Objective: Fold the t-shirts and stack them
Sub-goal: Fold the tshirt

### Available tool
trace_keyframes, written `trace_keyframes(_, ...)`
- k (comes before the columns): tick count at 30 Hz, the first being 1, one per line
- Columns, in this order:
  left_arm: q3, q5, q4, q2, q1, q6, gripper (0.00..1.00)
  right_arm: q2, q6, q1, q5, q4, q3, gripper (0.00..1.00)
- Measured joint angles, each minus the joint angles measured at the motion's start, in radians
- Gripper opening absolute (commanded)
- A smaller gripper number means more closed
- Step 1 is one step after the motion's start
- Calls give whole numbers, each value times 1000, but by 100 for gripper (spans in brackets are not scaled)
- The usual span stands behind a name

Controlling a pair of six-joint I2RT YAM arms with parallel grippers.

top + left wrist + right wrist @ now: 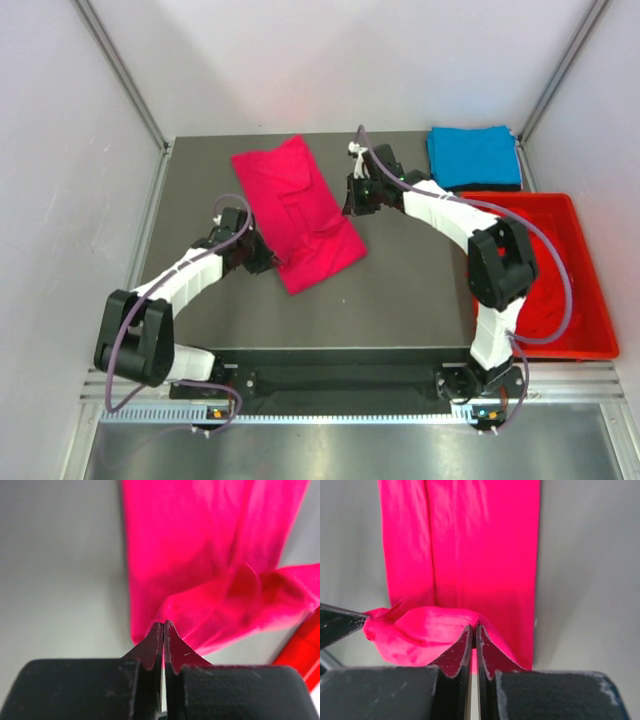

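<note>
A bright pink t-shirt [300, 215], folded into a long strip, lies slanted across the middle of the dark table. My left gripper [262, 258] is shut on its left edge, a pinch of pink cloth [200, 555] bunching up at the closed tips [164, 624]. At the strip's right edge my right gripper [354, 203] is shut as well, its tips [474, 627] holding a raised fold of the same shirt [470, 540]. A sky-blue t-shirt [472, 155] rests folded at the back right corner. Red t-shirts [545, 295] lie inside the crate.
A rigid red plastic crate [590, 270] stands along the table's right side, its edge showing in the left wrist view [300, 650]. The other gripper's finger [335, 622] shows at the left of the right wrist view. Grey walls enclose the table.
</note>
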Motion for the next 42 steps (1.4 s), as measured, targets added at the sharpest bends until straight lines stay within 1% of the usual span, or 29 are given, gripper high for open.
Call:
trace_keyframes(6,82,10,0,95,82,58,0,148,-24,0,-1,-24,164,0)
trace_keyframes(12,185,51,8,202,147,100,0,256,-34,-1,-20,-42,316,0)
trace_keyframes(18,212,106,22,287,217,123,0,332,-40,-10,-47,-43,425,0)
trace_keyframes(23,257,142,35,354,245,134,0,374,-39,-23,-69,-27,461,0)
trace_keyframes(31,345,177,57,420,267,145,0,429,-7,-58,-121,47,462,0)
trace_keyframes(36,406,184,61,473,270,154,0,446,28,-72,-157,142,462,0)
trace_keyframes(42,476,186,60,546,299,163,0,495,78,-80,-196,270,487,0)
